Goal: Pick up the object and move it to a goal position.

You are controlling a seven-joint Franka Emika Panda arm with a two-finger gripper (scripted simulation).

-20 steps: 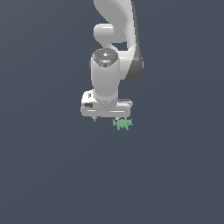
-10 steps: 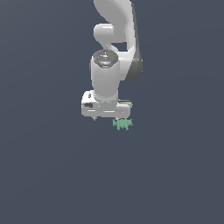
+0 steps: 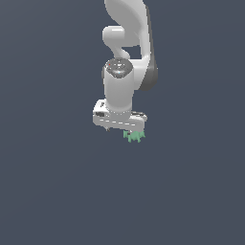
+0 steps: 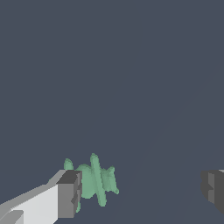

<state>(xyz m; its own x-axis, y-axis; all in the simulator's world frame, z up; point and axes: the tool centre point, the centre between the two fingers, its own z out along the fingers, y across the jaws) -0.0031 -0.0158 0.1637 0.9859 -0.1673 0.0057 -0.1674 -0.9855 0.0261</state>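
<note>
Item count — one robot arm (image 3: 127,43), white, fitted with one claw (image 4: 140,192). The claw carries two grey fingertips (image 4: 70,193), set wide apart. One object (image 4: 94,180) is present — mint-green, with spiky edges. One plain dark table (image 3: 57,191) underlies everything.

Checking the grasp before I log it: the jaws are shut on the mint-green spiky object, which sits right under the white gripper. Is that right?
Not quite. The jaws stand wide open: the wrist view shows the mint-green object beside one finger, with the other far off. The rest holds: the object sits right under the white gripper.
</note>
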